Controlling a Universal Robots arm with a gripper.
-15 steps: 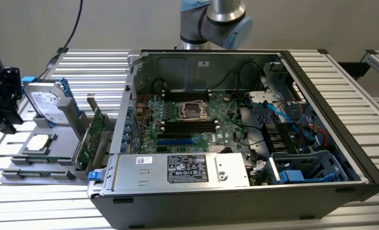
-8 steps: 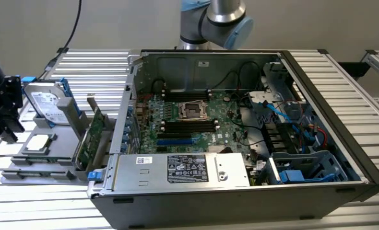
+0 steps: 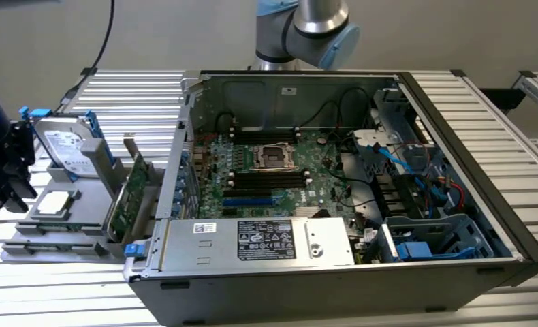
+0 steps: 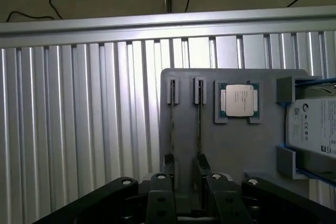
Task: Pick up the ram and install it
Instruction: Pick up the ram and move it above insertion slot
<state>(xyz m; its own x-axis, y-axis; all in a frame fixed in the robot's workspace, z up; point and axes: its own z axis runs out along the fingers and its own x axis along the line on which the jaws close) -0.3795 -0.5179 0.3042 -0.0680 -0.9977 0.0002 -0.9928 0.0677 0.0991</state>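
Observation:
Two ram sticks stand on edge in slots of a grey parts tray (image 4: 252,150): one ram stick (image 4: 198,124) and a second ram stick (image 4: 172,124) beside it, both seen edge-on as thin lines. My gripper (image 4: 189,198) hovers over the near ends of the sticks, part open, with its black fingers (image 4: 160,195) roughly in line with one stick each and touching neither. In the exterior view the gripper (image 3: 1,177) is at the far left, over the tray (image 3: 33,253). The open computer case holds the motherboard (image 3: 292,153) with black memory slots (image 3: 267,179) beside the processor socket.
On the tray also lie a silver processor chip (image 4: 239,99), a hard drive (image 4: 315,129) in blue rails, and an upright green expansion card (image 3: 128,197) between tray and case. The case's power supply (image 3: 260,242), cables and drive cage (image 3: 432,238) crowd its near and right sides.

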